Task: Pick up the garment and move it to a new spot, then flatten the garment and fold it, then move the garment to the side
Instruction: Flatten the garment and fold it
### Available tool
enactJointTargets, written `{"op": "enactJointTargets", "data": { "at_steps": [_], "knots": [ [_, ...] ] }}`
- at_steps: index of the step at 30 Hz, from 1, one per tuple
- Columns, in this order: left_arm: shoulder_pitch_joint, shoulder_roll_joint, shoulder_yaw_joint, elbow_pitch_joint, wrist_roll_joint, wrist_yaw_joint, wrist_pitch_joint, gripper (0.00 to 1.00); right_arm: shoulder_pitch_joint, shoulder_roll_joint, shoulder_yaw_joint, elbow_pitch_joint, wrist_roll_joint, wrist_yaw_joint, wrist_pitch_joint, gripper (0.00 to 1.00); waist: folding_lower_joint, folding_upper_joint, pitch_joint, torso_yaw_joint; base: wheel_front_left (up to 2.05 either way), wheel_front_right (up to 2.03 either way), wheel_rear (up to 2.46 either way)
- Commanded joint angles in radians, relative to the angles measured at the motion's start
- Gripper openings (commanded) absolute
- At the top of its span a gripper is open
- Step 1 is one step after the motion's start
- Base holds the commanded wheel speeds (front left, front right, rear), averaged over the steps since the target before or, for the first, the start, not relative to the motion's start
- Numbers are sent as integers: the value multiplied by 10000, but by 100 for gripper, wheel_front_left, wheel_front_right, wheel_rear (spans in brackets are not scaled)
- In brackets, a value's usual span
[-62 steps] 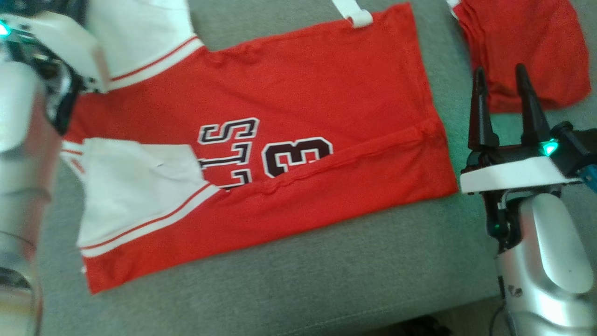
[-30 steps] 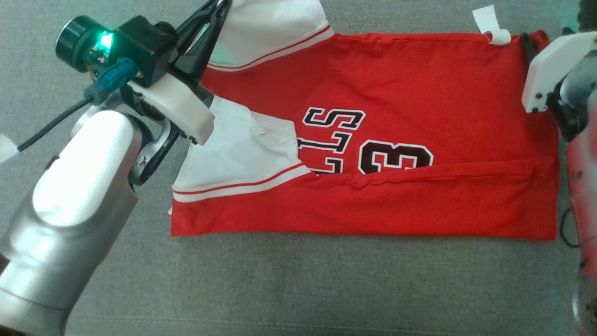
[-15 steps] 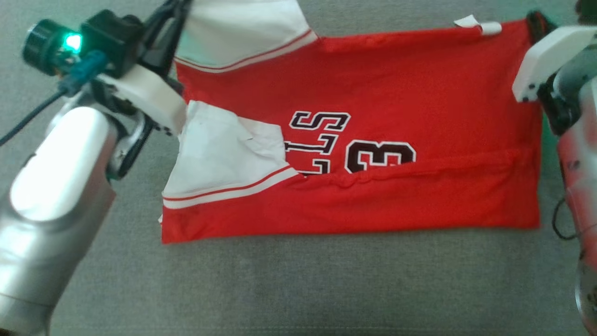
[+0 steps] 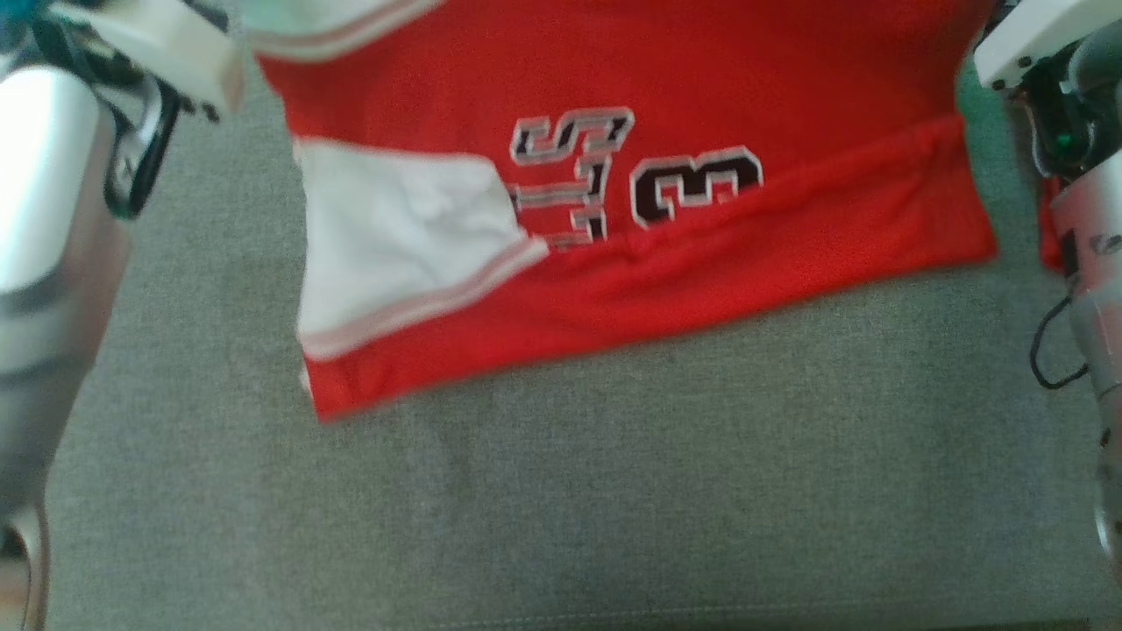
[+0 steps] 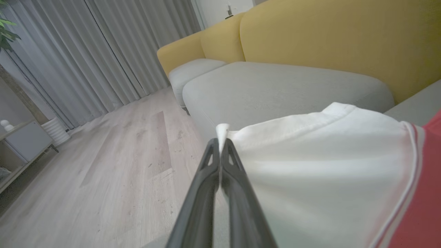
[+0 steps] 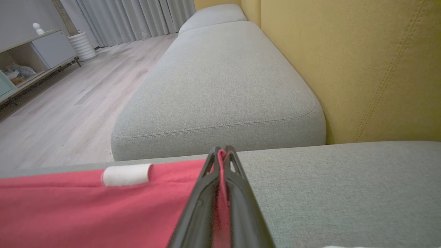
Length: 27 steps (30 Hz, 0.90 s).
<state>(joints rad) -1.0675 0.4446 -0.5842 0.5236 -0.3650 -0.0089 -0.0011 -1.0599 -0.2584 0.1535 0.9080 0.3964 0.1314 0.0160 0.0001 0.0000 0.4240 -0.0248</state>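
We log a grey seat point(image 4: 614, 491) across the lower head view, with a yellow backrest point(image 6: 361, 69) behind it in both wrist views. A wood floor point(image 5: 113, 172) and grey curtains point(image 5: 86, 58) lie beyond.

The jersey point(image 4: 745, 254) lies across the far part of the seat in the head view, and the frame top cuts off its far edge. It is red. Its near long edge is folded up over the body and covers the bottom of the lettering and of the 3 point(image 4: 697, 184). The near sleeve point(image 4: 394, 228), white with striped trim, lies on top at the left end. The head view is blurred, so we can't read finer detail.

The left arm point(image 4: 44, 175) is at the left edge and the right arm point(image 4: 1087, 219) at the right edge, one beside each end of the jersey.

The left gripper point(image 5: 219, 142) has its fingers pressed together on the corner of the far sleeve point(image 5: 320, 165). A bit of white cloth pokes up past the tips.

The right gripper point(image 6: 221, 150) is clamped on the jersey's red corner, with a red strip showing between the fingers.

A small white tag point(image 6: 126, 174) sits on the red edge, left of that gripper in the right wrist view.
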Motion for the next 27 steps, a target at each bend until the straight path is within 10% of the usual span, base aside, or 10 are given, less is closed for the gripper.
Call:
{"op": "enactJointTargets", "data": {
  "at_steps": [1,16,27],
  "knots": [
    [-671,358,361,15,137,82,-225,0,-331,-64,180,-272,153,-7,-102,0,-1,0,-11,4,0,0,0],
    [-226,-477,-474,2259,140,-648,-1529,0,960,-895,1787,-363,2218,-7,360,0,-1,0,-1032,443,0,0,0],
    [2776,292,-1873,164,-719,-1163,602,0,2821,-2174,3421,-929,3392,-7,1918,0,-1,0,-2001,778,0,0,0]
  ]
}}
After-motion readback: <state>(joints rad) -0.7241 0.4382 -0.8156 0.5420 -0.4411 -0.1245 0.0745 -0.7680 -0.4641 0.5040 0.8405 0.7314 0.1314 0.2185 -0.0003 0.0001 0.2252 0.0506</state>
